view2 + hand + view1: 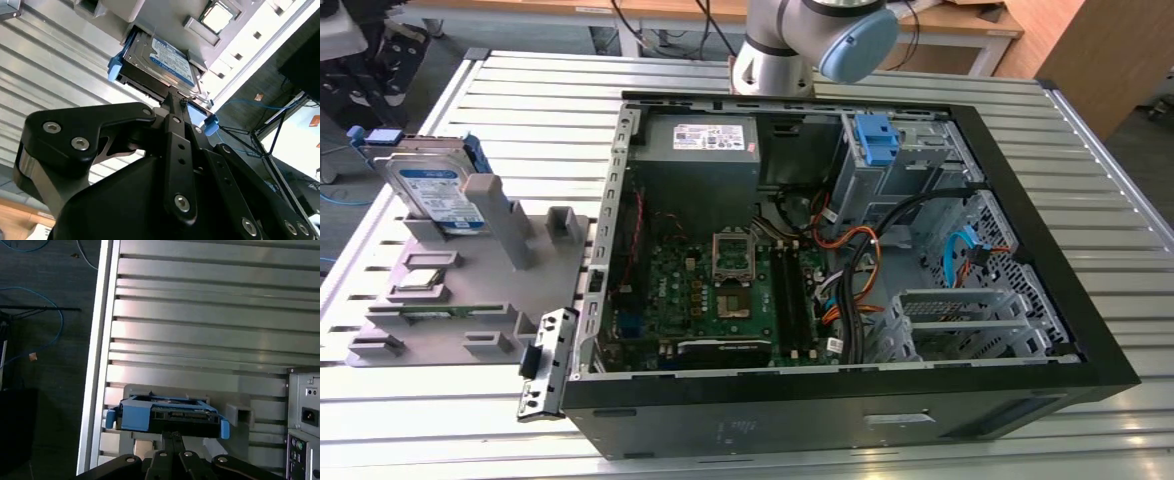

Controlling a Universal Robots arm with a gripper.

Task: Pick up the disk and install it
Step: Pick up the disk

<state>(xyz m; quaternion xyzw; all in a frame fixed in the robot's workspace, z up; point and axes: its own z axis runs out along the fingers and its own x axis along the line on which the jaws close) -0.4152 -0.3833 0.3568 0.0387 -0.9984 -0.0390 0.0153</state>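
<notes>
Gripper (173, 434) fingers are closed together and hold nothing; in both wrist views their tips line up with the near edge of the disk (167, 412). In the exterior view the disk (438, 190) stands upright in its blue bracket on the grey fixture (467, 300), at the exterior view's left of the open computer case (1067, 300), with nothing touching it. Judged from this, the pick-up step is in hand and the approach is not yet complete. A grasp calls for the fingers to part and straddle the disk's edge squarely.
</notes>
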